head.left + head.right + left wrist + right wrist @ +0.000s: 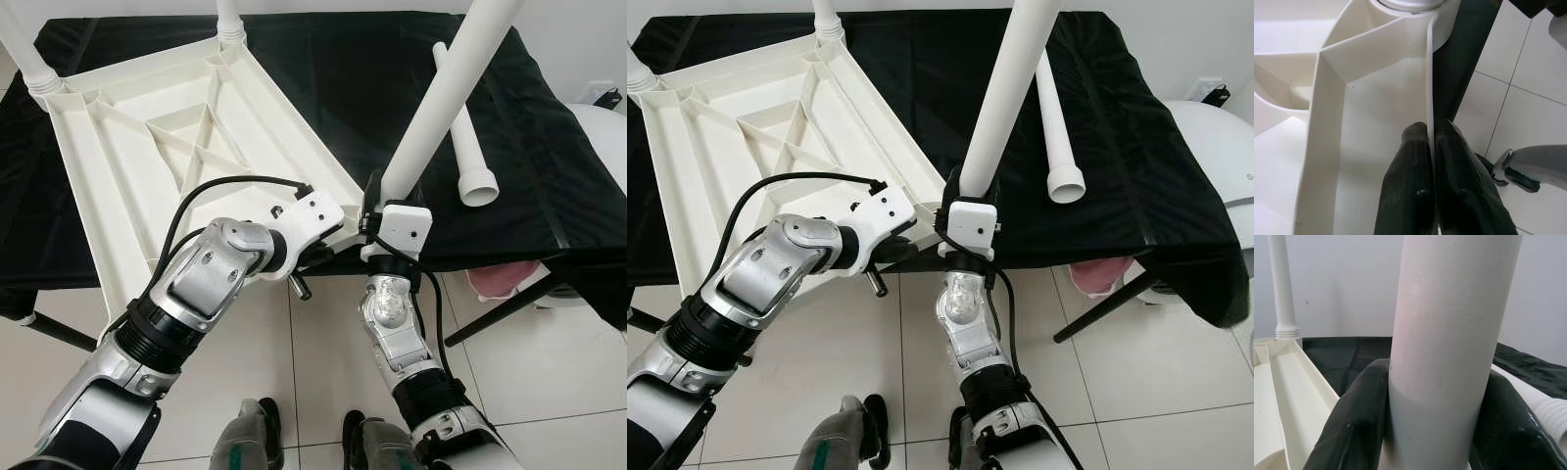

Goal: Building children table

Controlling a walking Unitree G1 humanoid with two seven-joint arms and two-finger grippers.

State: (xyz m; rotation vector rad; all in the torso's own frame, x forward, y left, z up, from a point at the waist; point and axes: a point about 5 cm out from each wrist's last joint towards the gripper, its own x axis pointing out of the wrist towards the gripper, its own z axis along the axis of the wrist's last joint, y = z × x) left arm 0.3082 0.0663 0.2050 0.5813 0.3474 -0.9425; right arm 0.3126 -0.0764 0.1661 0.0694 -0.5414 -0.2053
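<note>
An upturned white plastic tabletop (186,147) lies ribs-up on a table draped in black cloth (549,176), its near left corner overhanging the table's near edge. Two legs already stand in the far corner sockets: the far left leg (24,49) and the far middle leg (228,18). A fourth, loose leg (465,137) lies on the cloth to the right, flared end toward the robot.

The left end effector (1431,147) is pressed together on the tabletop's thin rim wall (1429,73), one finger inside the tray and one outside, just beside the near right corner. The right end effector (1437,431) pinches the third leg (441,98) near its lower end; that leg leans to the right and away from the robot, its lower end sitting at the corner socket (1410,5), though whether it is seated cannot be told from these views.

The step in hand appears to be fitting this leg into the corner. The main risk is the tilt: pushed or twisted at this angle, the leg could jam or skip off the socket mouth. Downward force could flex the thin rim out of the left pinch. The smooth round leg could also turn within the right fingers (1352,431).
</note>
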